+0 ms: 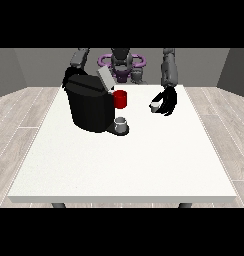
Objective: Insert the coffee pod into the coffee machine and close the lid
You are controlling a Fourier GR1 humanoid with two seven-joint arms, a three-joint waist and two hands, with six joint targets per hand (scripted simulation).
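One coffee pod [154, 106] in curled hand [168, 102]

I'm looking at a plain room w/ grey walls [39, 65] and pale wood-plank floor [24, 115], bare like a test space or lab rather than a home. One big white table [124, 165] fills the middle. Only kitchen-type gear on it: black coffee machine [89, 107] at far left w/ lid up, red pod holder on its front, small grey cup [121, 123] at its base.
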